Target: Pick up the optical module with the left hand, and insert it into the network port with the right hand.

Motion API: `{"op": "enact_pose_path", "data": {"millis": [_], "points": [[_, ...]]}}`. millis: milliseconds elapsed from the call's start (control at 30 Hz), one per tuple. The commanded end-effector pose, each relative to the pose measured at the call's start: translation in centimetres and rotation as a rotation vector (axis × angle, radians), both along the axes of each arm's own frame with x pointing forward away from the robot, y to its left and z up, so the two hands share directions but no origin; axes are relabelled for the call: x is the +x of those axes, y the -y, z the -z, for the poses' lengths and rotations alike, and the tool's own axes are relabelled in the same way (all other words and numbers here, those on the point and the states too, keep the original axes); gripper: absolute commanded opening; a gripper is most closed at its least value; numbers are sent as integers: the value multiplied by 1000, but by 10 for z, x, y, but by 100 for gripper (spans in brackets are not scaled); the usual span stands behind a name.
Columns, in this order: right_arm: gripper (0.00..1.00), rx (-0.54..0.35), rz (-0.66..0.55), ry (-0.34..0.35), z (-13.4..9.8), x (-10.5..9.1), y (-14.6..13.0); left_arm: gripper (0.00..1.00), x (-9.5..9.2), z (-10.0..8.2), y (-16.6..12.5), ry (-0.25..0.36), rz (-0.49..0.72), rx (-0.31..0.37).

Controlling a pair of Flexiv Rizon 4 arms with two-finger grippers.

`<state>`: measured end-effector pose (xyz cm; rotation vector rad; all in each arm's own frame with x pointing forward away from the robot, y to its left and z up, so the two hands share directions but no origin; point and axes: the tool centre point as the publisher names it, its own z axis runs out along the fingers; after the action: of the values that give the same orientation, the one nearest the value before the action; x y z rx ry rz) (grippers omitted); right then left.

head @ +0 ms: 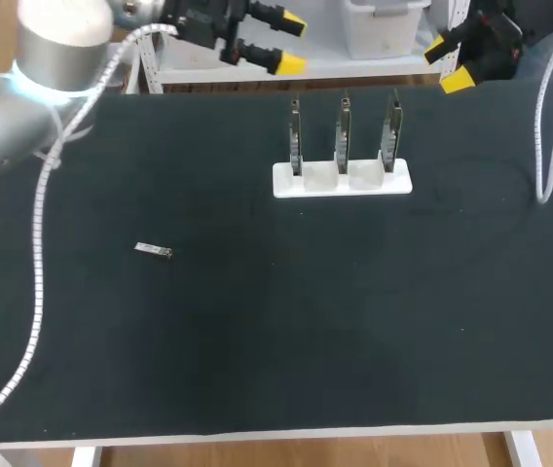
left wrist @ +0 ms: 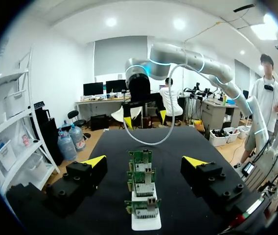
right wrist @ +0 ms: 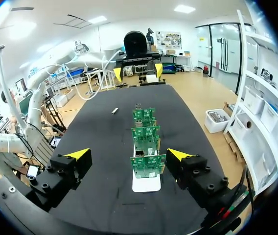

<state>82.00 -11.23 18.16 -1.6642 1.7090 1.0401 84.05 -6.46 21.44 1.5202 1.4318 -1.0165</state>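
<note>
Pickup step is pending: your left pincer (head: 291, 43) and right pincer (head: 449, 64) are hanging wide open, empty, while the module (head: 153, 250) is lying on the surface (head: 286, 331) well apart from the port boards (head: 342, 146), awaiting the left pincer's descent.

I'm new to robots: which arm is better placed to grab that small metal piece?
Left. The optical module lies nearer the left arm; the right arm is past the board stand.
</note>
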Motion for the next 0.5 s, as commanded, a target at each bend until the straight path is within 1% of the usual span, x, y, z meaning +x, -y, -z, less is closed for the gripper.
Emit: {"op": "enact_pose_path", "data": {"millis": [33, 67, 167, 267, 300, 367, 400, 467, 500], "points": [[100, 35, -315, -224, -1, 8, 0, 100, -16, -9, -26, 14, -20, 101], [100, 35, -315, -224, -1, 8, 0, 100, -18, -7, -33, 14, -26, 142], [100, 35, -315, -224, -1, 8, 0, 100, -24, -5, -51, 10, -58, 228], [100, 35, -315, -224, -1, 8, 0, 100, -29, -5, -67, 19, -87, 320], [100, 35, -315, -224, -1, 8, 0, 100, -31, -4, -71, 15, -97, 344], [100, 35, -315, -224, -1, 8, 0, 100, -35, -1, -81, -5, -111, 358], [100, 35, -315, -224, -1, 8, 0, 100, -37, 1, -86, -9, -117, 392], [100, 35, -315, -224, -1, 8, 0, 100, -42, 7, -96, -23, -122, 408], [100, 35, -315, -224, -1, 8, 0, 100, -45, 11, -102, -23, -126, 441]]}}
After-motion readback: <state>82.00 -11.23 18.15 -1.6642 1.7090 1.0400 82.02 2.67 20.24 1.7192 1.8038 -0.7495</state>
